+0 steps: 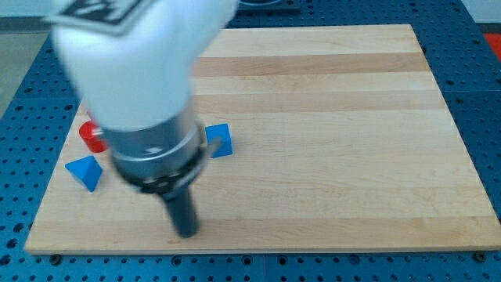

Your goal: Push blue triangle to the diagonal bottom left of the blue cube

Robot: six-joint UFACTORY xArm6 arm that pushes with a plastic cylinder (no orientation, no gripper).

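The blue triangle [84, 172] lies near the board's left edge, low in the view. The blue cube [219, 139] sits right of the arm's body, partly hidden by it. My tip [186, 232] is near the board's bottom edge, below and left of the blue cube and well right of the blue triangle, touching neither. The arm's white and grey body [141, 86] fills the view's upper left and hides the board behind it.
A red block [93, 136], shape unclear, sits above the blue triangle, partly hidden by the arm. The wooden board [344, 141] rests on a blue perforated table [481, 117].
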